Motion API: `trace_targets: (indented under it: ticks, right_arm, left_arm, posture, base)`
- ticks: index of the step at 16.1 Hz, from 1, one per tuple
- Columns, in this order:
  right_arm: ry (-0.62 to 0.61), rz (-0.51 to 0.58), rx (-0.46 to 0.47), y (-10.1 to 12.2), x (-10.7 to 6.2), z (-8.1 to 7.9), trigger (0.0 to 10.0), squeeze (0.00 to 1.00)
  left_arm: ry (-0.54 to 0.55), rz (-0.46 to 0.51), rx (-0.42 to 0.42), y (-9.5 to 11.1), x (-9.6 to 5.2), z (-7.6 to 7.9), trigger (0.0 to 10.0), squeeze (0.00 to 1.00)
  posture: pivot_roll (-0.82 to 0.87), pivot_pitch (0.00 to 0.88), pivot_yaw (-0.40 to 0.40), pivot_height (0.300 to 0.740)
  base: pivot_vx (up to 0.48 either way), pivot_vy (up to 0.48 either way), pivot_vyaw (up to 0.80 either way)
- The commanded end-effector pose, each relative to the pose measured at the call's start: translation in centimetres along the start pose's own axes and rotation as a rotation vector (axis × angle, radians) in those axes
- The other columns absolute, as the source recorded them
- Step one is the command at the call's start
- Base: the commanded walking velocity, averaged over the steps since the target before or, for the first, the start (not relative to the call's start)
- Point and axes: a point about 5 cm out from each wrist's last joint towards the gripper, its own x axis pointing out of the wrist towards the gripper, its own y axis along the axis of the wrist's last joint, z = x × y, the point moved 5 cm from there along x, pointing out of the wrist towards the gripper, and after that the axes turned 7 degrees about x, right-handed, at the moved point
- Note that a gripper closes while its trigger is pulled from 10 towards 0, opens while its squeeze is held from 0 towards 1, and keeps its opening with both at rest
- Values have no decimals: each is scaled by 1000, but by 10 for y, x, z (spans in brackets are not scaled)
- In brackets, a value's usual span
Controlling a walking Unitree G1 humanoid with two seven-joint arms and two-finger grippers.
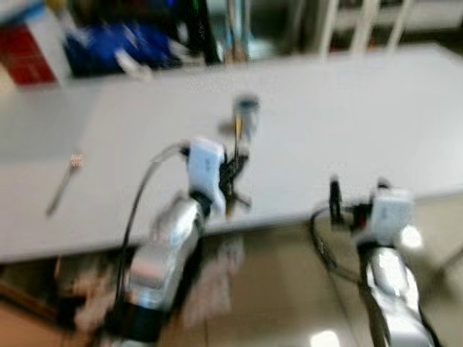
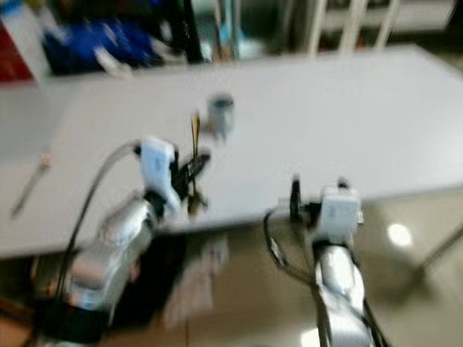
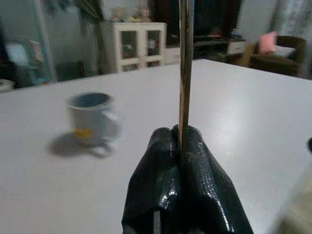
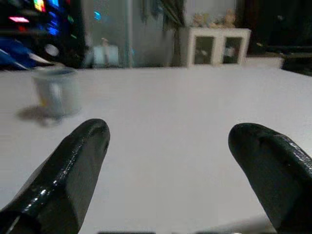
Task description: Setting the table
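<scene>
My left gripper (image 1: 230, 173) is shut on a thin upright stick-like utensil (image 3: 185, 68), brownish, possibly a spoon, held over the near edge of the white table (image 1: 347, 123). A pale blue-grey mug (image 1: 246, 112) stands on the table just beyond it, also in the left wrist view as the mug (image 3: 92, 119). My right gripper (image 1: 356, 194) is open at the table's near edge, to the right, nothing between its fingers (image 4: 73, 165). A long utensil (image 1: 64, 184) lies on the table at the far left.
The eye views are blurred by motion. Blue and red clutter (image 1: 108, 43) lies beyond the table's far left side. White cabinet uprights (image 1: 362, 25) stand behind the far edge. The white cabinet (image 3: 134, 44) stands in the room beyond. Shiny floor (image 1: 289, 289) lies below the near edge.
</scene>
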Motion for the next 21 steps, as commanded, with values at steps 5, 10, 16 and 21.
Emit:
trace_targets:
  ticks: [5, 10, 16, 21]
  right_arm:
    - [31, 18, 0, 4, 3, -11, 10000, 0]
    - [33, 15, -4, 3, 1, -12, 10000, 0]
    - [34, 8, -12, 1, -2, -11, 10000, 0]
    - [41, 2, -22, 1, -6, -12, 10000, 0]
  left_arm:
    - [21, -5, 31, 0, -1, -9, 0, 0]
    - [-12, -12, -61, 5, 11, -7, 0, 0]
    - [-108, -119, -466, -1, 26, 10, 0, 0]
    - [-182, -266, -792, -15, 45, 32, 0, 0]
  posture:
    - [-133, 0, 44, 727]
    - [-146, 0, 53, 727]
    - [-160, 0, 60, 727]
    - [-189, 0, 55, 727]
  base:
    - [474, 0, 0]
    - [192, 0, 0]
    - [0, 0, 0]
    - [0, 0, 0]
